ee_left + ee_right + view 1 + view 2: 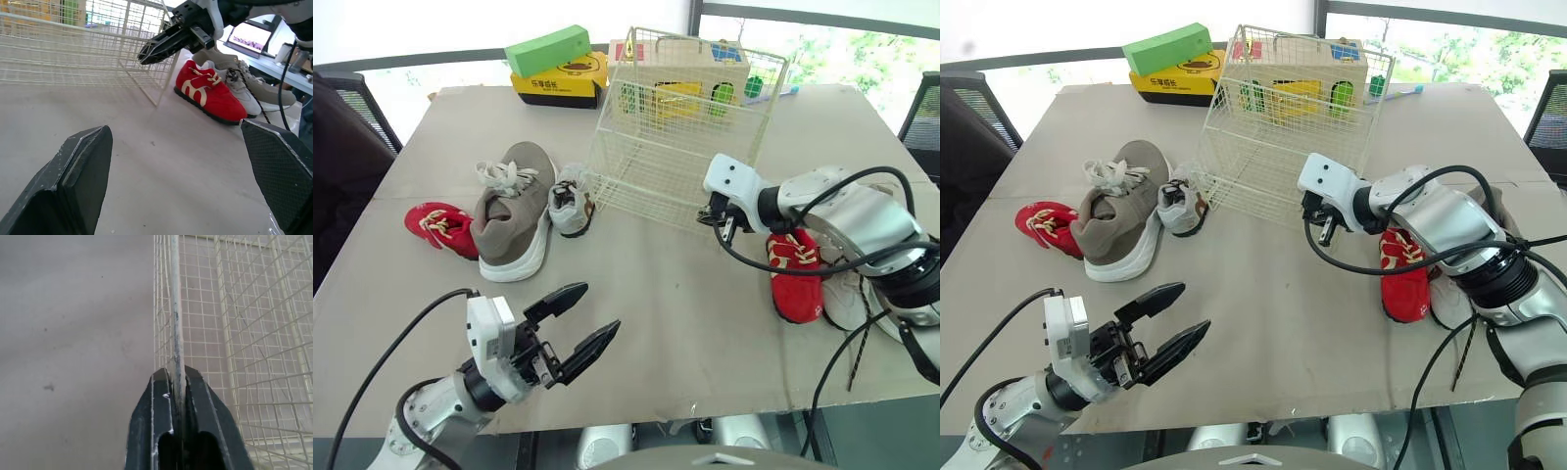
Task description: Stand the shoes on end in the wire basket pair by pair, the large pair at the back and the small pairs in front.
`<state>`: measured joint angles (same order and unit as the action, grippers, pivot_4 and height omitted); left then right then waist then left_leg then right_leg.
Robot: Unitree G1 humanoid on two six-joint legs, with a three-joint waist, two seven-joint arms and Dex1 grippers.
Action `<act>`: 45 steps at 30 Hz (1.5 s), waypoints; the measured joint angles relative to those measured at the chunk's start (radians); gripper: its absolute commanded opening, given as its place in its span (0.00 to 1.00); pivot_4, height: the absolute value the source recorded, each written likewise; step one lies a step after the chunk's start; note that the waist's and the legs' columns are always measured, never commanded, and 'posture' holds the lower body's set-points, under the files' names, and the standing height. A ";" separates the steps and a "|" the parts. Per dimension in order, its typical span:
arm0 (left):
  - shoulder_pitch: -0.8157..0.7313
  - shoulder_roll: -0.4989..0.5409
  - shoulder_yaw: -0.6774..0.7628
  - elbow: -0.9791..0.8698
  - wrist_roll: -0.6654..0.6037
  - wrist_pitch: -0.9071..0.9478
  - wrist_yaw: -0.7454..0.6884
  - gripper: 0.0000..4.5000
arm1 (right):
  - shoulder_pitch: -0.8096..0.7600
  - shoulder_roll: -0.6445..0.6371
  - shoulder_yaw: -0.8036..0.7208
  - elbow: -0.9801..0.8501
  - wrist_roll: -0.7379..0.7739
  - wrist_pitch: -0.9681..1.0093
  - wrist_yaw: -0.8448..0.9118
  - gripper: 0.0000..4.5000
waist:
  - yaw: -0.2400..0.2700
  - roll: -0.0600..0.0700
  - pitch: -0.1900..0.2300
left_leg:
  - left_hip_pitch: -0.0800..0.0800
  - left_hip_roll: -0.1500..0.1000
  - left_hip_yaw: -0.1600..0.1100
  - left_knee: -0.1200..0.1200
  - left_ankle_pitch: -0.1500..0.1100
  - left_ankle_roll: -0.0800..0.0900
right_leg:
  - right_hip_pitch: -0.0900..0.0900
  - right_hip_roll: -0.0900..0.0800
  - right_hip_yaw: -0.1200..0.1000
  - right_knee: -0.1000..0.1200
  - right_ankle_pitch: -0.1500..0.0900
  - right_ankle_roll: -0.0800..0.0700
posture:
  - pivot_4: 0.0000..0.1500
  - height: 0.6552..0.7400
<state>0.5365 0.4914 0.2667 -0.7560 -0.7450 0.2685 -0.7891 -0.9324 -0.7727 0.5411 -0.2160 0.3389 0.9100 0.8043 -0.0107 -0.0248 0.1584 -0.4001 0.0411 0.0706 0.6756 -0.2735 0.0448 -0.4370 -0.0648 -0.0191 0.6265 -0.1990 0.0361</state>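
Observation:
The cream wire basket (636, 147) stands at the table's back middle, with no shoes in it. My right gripper (720, 223) is shut on a wire at its near right corner (175, 333). Left of the basket lie a large grey-brown shoe (514, 211), a small red shoe (443, 228) and a small grey shoe (570, 199). To the right lie a small red shoe (795, 274) and a small white shoe (847, 299), with a large grey shoe (254, 81) beside them. My left gripper (601, 306) hangs open and empty near the front edge.
A green box (548, 49) sits on a yellow box (558, 86) at the back left. A colourful toy box (715, 54) stands behind the basket. Chairs flank the table (685, 323), whose front edge is close to my left gripper.

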 measured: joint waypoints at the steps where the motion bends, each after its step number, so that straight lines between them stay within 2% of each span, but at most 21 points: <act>1: 0.001 -0.004 -0.003 -0.006 0.002 -0.001 0.005 1.00 | 0.000 -0.024 0.005 0.000 -0.020 -0.034 0.035 0.01 | 0.001 0.000 0.000 | 0.000 0.000 0.000 0.000 0.000 0.000 | 0.000 0.000 0.000 0.000 0.000 0.000 | 1.00 1.00; 7: 0.021 -0.023 0.001 -0.009 0.014 -0.037 0.011 1.00 | 0.066 -0.230 -0.020 0.008 -0.093 -0.266 0.297 0.01 | 0.003 0.001 0.001 | 0.000 0.000 0.000 0.000 0.000 0.000 | 0.000 0.000 0.000 -0.001 -0.001 0.001 | 1.00 1.00; 12: 0.073 -0.024 0.018 0.025 0.022 -0.074 -0.017 1.00 | 0.169 -0.302 -0.107 0.026 -0.094 -0.471 0.465 0.01 | -0.004 0.001 0.001 | 0.001 0.000 0.001 0.000 0.000 0.000 | 0.000 0.001 0.000 -0.001 -0.001 0.002 | 1.00 1.00; 14: 0.080 -0.021 0.024 0.035 0.029 -0.081 -0.025 1.00 | 0.182 -0.286 -0.127 0.049 -0.095 -0.530 0.490 0.01 | -0.006 0.001 0.002 | 0.001 0.001 0.001 0.000 0.000 0.000 | 0.000 0.001 0.000 -0.001 -0.003 0.004 | 1.00 1.00; 17: 0.078 -0.014 0.037 0.049 0.037 -0.090 -0.035 1.00 | 0.192 -0.197 -0.159 0.092 -0.094 -0.615 0.515 0.01 | -0.008 0.002 0.002 | 0.003 0.001 0.001 0.000 0.000 0.000 | 0.000 0.003 0.002 0.001 -0.002 0.004 | 1.00 1.00; 22: 0.053 -0.012 0.024 0.048 0.048 -0.081 -0.012 1.00 | 0.178 -0.101 -0.160 0.145 -0.126 -0.644 0.519 0.01 | -0.004 0.002 0.002 | 0.003 0.002 0.001 0.001 0.000 0.000 | 0.000 0.003 0.002 0.001 0.000 0.000 | 1.00 1.00; 28: 0.034 0.003 0.023 0.047 0.047 -0.063 0.012 1.00 | 0.151 -0.078 -0.160 0.138 -0.171 -0.564 0.514 0.01 | -0.002 0.002 0.002 | 0.002 0.002 0.002 0.001 0.000 0.000 | 0.000 0.002 0.002 0.001 0.000 -0.001 | 1.00 1.00; 33: 0.060 0.005 0.045 0.043 0.046 -0.063 0.019 1.00 | 0.199 -0.079 -0.182 0.006 -0.175 -0.377 0.443 0.01 | -0.001 0.002 0.002 | 0.002 0.002 0.001 0.001 0.000 0.000 | 0.000 0.002 0.002 0.001 0.000 -0.001 | 1.00 1.00; 38: 0.075 0.004 0.048 0.040 0.045 -0.065 0.022 1.00 | 0.253 -0.072 -0.223 -0.198 -0.105 -0.103 0.351 0.01 | -0.001 0.002 0.002 | 0.002 0.002 0.001 0.001 0.000 0.000 | 0.000 0.002 0.001 0.001 0.000 -0.001 | 1.00 1.00; 45: 0.071 0.004 0.048 0.040 0.045 -0.067 0.022 1.00 | 0.264 -0.033 -0.239 -0.276 -0.075 0.051 0.226 0.01 | 0.002 0.002 0.002 | 0.001 0.001 0.001 0.001 0.000 0.000 | 0.000 0.001 0.001 0.001 0.000 0.000 | 1.00 1.00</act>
<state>0.6078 0.4955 0.3147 -0.7158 -0.7004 0.2016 -0.7673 -0.6682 -0.8055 0.3025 -0.4921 0.2643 0.9614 1.0299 -0.0090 -0.0229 0.1605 -0.3987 0.0419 0.0713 0.6765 -0.2736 0.0448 -0.4373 -0.0640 -0.0180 0.6273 -0.1987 0.0357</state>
